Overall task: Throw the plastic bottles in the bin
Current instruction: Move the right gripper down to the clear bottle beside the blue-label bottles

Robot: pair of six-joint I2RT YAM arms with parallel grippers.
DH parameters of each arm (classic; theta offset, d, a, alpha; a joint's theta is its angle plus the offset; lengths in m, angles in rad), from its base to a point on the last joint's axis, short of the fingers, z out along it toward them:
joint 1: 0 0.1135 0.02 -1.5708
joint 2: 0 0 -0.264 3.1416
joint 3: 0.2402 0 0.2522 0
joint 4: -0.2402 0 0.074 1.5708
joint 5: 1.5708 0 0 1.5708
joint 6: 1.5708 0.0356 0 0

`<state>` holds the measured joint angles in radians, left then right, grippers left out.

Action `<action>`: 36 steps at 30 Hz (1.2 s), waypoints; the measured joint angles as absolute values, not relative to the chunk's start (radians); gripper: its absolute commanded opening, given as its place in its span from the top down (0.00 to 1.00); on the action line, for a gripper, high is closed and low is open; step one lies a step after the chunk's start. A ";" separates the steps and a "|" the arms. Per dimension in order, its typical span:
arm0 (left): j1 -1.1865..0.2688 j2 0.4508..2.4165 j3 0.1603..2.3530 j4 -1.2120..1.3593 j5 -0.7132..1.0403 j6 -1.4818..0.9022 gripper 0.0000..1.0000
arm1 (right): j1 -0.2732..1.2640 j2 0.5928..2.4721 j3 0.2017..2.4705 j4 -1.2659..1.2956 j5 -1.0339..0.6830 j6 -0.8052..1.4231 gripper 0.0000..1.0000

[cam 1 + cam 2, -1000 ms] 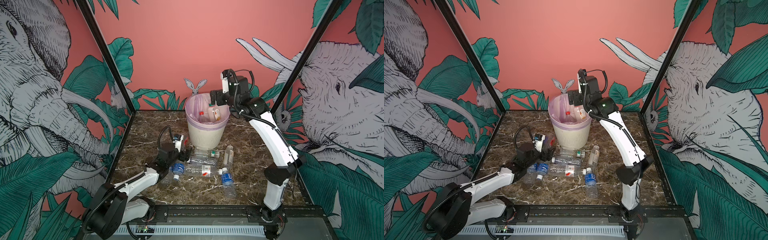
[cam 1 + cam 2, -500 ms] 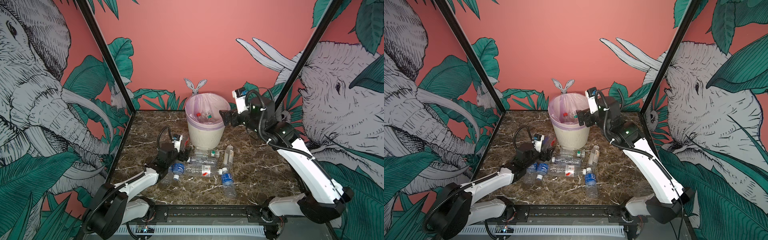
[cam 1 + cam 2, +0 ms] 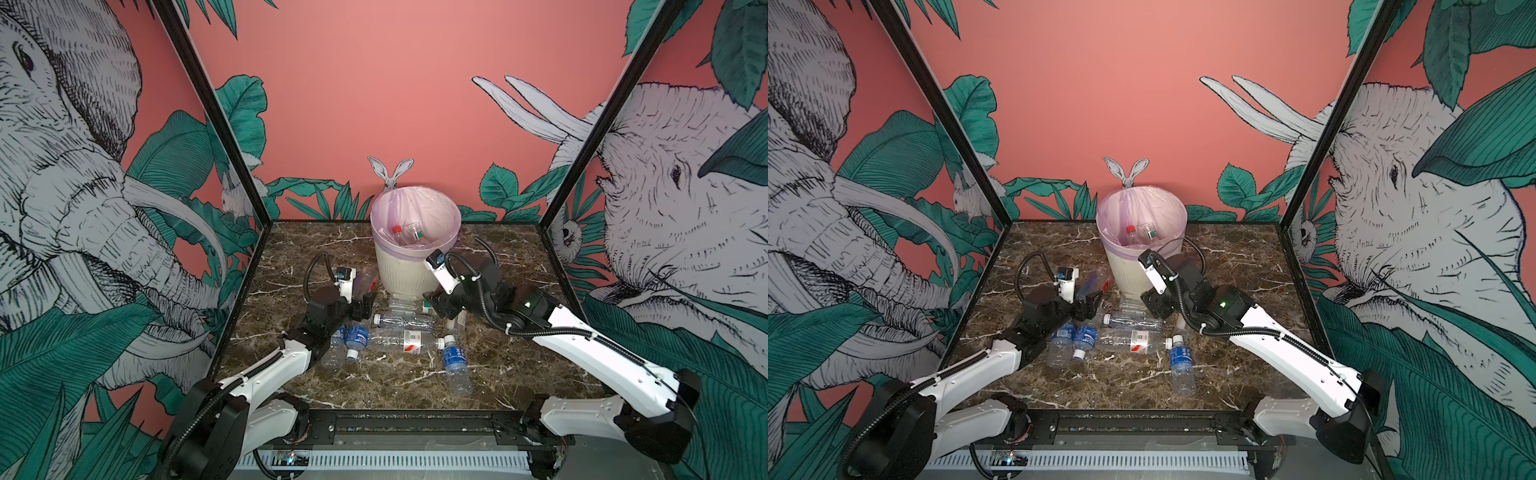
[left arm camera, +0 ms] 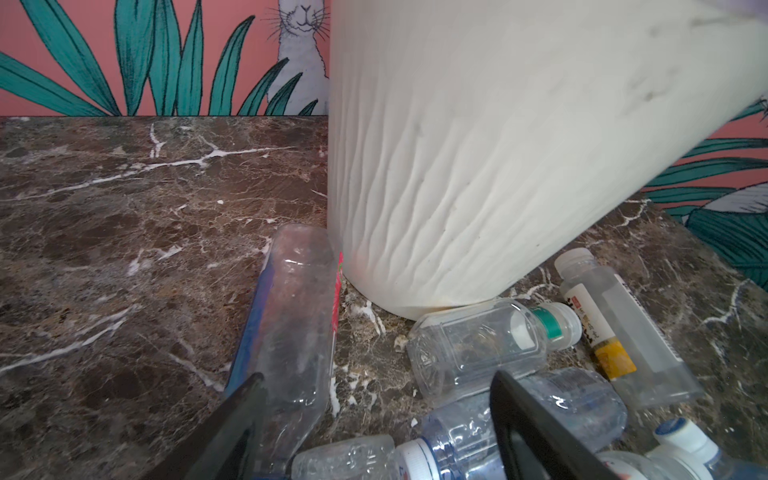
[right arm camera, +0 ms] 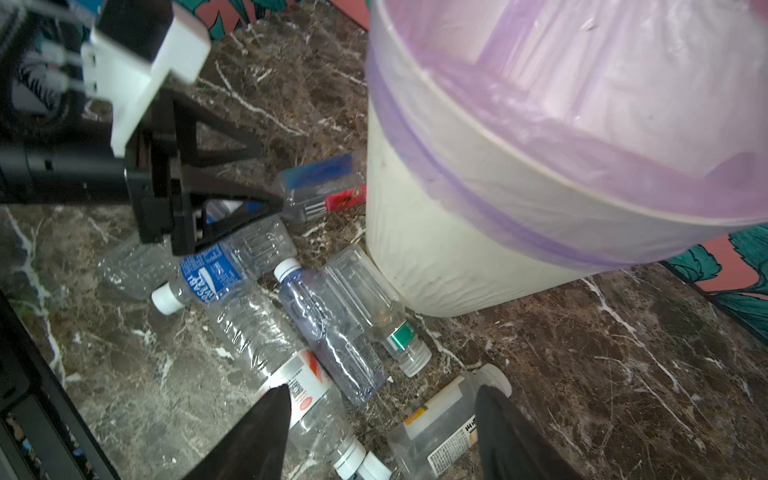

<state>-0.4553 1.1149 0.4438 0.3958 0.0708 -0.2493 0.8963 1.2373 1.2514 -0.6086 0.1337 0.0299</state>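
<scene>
bin (image 3: 409, 270): cream ribbed tapered bucket with a thin lilac film liner (image 3: 446, 216) folded over the rim, at back centre of the brown veined marble table (image 3: 511, 365). Two bottles lie inside, one a red-capped bottle (image 3: 397, 232). The other plastic bottles (image 3: 401, 338) lie on their sides, clustered at the bin's foot: clear, thin-walled, ribbed, some crumpled, with blue, red-white or white-yellow labels.

left gripper (image 4: 376, 378): jaws spread, blue-red-labelled bottle (image 4: 291, 324) on the table, clear of the fingers.

right gripper (image 5: 382, 388): jaws apart, empty, above the bottles.
</scene>
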 measured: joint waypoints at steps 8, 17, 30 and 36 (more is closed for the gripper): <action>-0.414 1.079 0.428 0.394 0.069 -0.274 0.15 | 0.944 1.345 1.202 -0.595 0.080 0.021 0.22; -0.372 1.056 0.422 0.356 0.041 -0.295 0.16 | 1.018 1.486 1.194 -0.570 -0.002 -0.006 0.43; -0.310 1.106 0.422 0.342 0.071 -0.348 0.16 | 1.049 1.627 1.193 -0.541 -0.070 -0.030 0.34; -0.305 1.114 0.422 0.341 0.082 -0.350 0.16 | 1.052 1.692 1.193 -0.535 -0.083 -0.037 0.32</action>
